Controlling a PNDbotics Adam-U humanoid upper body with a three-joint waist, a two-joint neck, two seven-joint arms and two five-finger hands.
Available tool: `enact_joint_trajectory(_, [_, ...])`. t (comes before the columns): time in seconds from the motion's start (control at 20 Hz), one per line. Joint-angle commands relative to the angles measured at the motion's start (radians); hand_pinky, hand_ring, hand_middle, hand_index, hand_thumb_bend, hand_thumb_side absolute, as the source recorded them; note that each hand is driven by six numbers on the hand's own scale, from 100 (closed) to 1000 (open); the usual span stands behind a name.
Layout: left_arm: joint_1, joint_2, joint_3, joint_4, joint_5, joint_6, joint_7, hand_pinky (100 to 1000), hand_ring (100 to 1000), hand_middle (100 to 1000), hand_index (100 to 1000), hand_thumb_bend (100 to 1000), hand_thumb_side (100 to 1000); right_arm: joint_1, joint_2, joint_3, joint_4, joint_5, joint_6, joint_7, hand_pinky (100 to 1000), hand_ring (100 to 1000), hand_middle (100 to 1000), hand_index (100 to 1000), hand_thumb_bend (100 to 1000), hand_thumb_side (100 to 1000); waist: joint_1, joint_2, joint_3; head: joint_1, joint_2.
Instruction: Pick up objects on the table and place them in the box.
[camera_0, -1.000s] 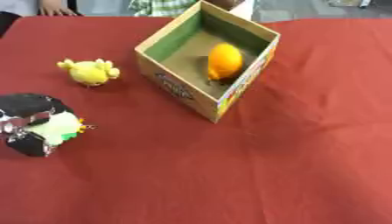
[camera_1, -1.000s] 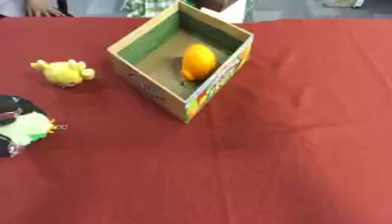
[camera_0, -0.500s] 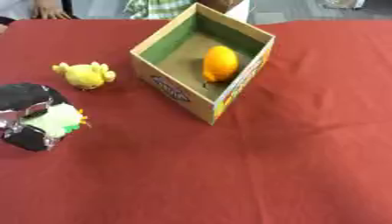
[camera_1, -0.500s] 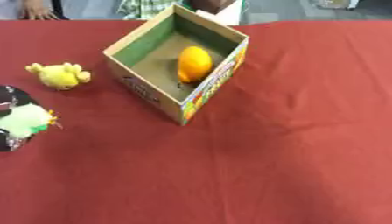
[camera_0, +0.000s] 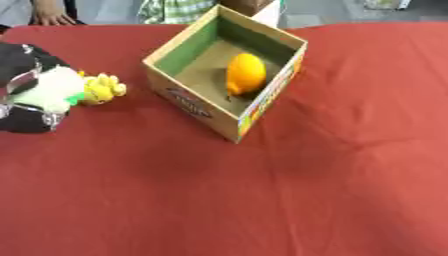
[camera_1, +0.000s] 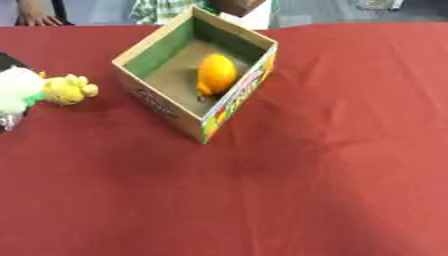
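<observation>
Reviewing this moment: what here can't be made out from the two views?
- Left robot hand: blurred in the left eye view, cut by the left edge in the right eye view; finger pose unreadable.
- Whether it touches the yellow plush toy: unclear.
- Printing on the box: blurred.
- Right robot hand: in no view.

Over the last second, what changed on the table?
The left hand moved up, holding a pale green-and-white plush toy; this now overlaps the yellow toy in view, though whether it touches it is unclear. The yellow toy stays on the red cloth. The orange object still lies in the box; the camera shifted slightly.
</observation>
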Motion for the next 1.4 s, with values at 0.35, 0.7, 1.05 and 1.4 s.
enact_joint_trajectory(0.35, [-0.202, -0.044, -0.014, -0.016, 0.037, -0.026, 0.023, 329, 507, 552, 576, 100, 346, -0.012, -0.018, -0.006, -0.016, -0.007, 0.006, 0.004, 891, 832, 669, 910, 303, 804, 0.007, -0.025, -0.008, 0.006, -0.007])
enact_joint_trajectory(0.7, [-0.381, -0.145, -0.098, 0.083, 0.07, -0.075, 0.068, 344, 513, 524, 557, 100, 358, -0.028, -0.016, 0.003, -0.016, -0.013, 0.01, 0.016, 891, 832, 669, 911, 304, 804, 0.016, -0.024, -0.024, 0.021, -0.016])
enact_joint_trajectory(1.05, [-0.546, -0.277, -0.175, 0.304, 0.062, -0.165, 0.147, 347, 515, 515, 526, 100, 358, -0.051, -0.003, 0.013, -0.016, -0.019, 0.011, 0.031, 892, 832, 668, 911, 306, 804, 0.01, -0.013, -0.049, 0.018, -0.026])
enact_joint_trajectory(1.4, [-0.636, -0.396, -0.208, 0.516, 0.022, -0.244, 0.272, 373, 532, 524, 503, 100, 352, -0.067, 0.005, 0.021, -0.016, -0.021, 0.014, 0.044, 893, 832, 668, 911, 307, 802, 0.01, -0.005, -0.063, 0.045, -0.026])
